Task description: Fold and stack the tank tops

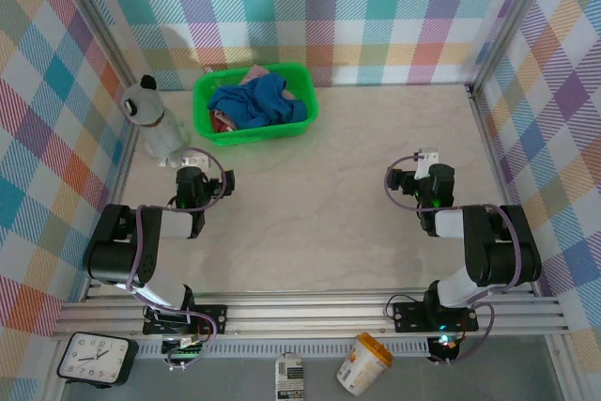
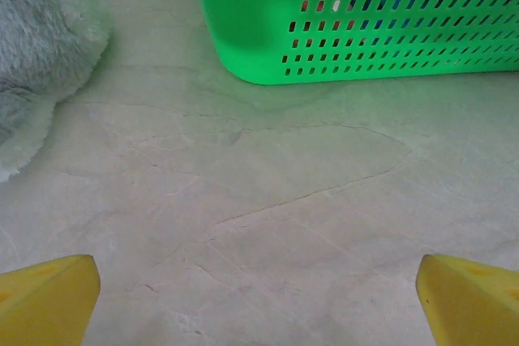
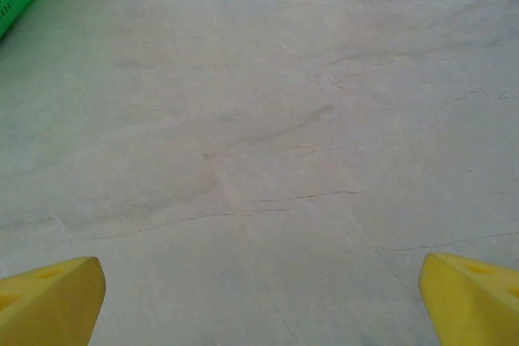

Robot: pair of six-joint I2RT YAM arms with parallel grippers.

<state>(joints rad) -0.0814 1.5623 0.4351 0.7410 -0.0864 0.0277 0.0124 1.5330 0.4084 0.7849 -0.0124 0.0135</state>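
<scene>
The tank tops lie crumpled together in a green basket (image 1: 302, 129) at the back left of the table: a royal blue one (image 1: 254, 100) on top, a mauve-pink one (image 1: 255, 73) behind it, and a dark red one (image 1: 219, 120) peeking out at the left. My left gripper (image 1: 193, 174) rests low over the table just in front of the basket, open, with nothing between its yellow fingertips (image 2: 49, 297). The basket's perforated wall (image 2: 357, 22) faces it. My right gripper (image 1: 427, 177) is at the right, open over bare tabletop, its fingertips (image 3: 474, 297) wide apart.
A grey plush toy (image 1: 155, 119) stands at the left wall beside the basket, close to the left gripper; its fur (image 2: 40, 46) is near. Plaid walls enclose the pale marbled table (image 1: 319, 194). A clock (image 1: 92, 359) and a cup (image 1: 364, 363) lie below the front rail.
</scene>
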